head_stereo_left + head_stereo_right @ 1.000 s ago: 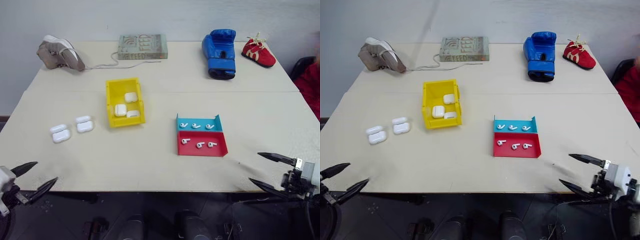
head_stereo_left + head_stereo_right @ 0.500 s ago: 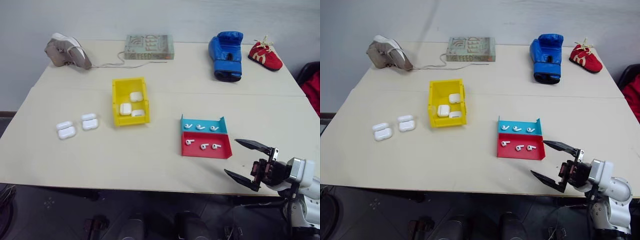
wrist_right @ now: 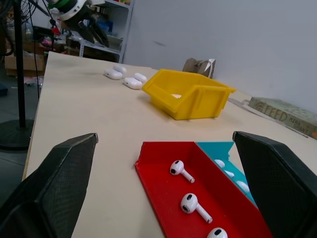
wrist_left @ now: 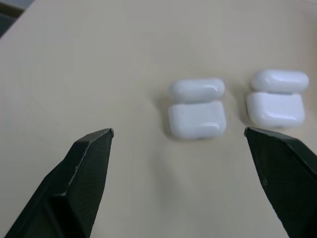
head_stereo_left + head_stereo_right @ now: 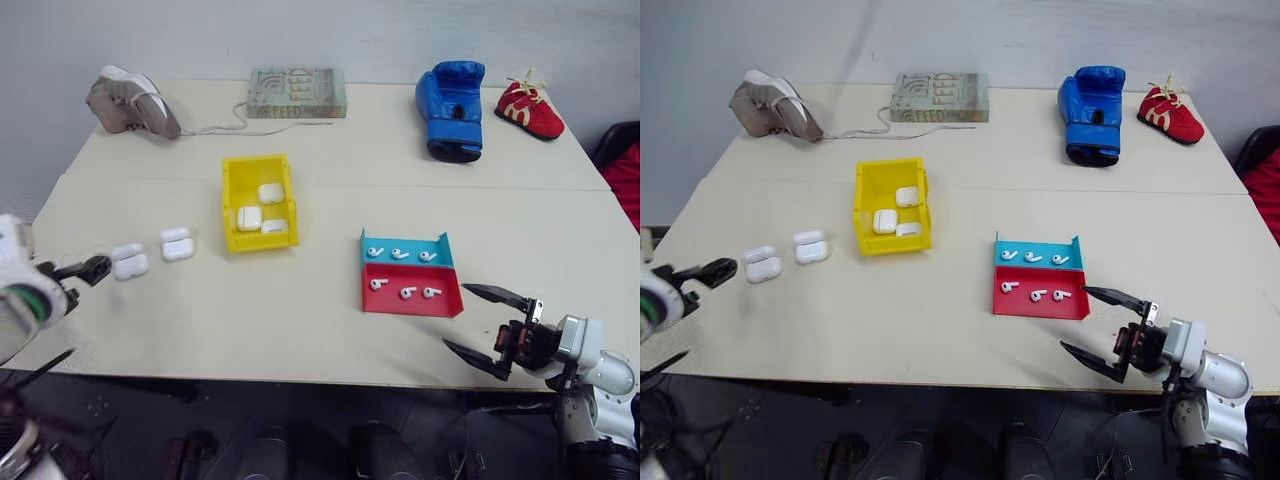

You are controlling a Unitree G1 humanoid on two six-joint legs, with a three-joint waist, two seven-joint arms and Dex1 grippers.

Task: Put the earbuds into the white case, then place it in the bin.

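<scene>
**Approaching the cases and earbuds: stock at reach stage**

Head views: beige tabletop (image 5: pixel 300 310); bright yellow plastic bin (image 5: pixel 258 203) holding three white cases; shallow blue tray (image 5: pixel 405 250) and shallow red tray (image 5: pixel 412 291), three glossy white earbuds (image 5: pixel 402 291) in each.

Left wrist view: left gripper (image 4: pixel 185 144) spread wide, empty, facing two open-lidded glossy white cases (image 4: pixel 197 107) lying side by side.

Right wrist view: right gripper (image 3: pixel 166 166) wide open, empty, near the red tray.

Judged next: left gripper picking up one case from the table.
</scene>
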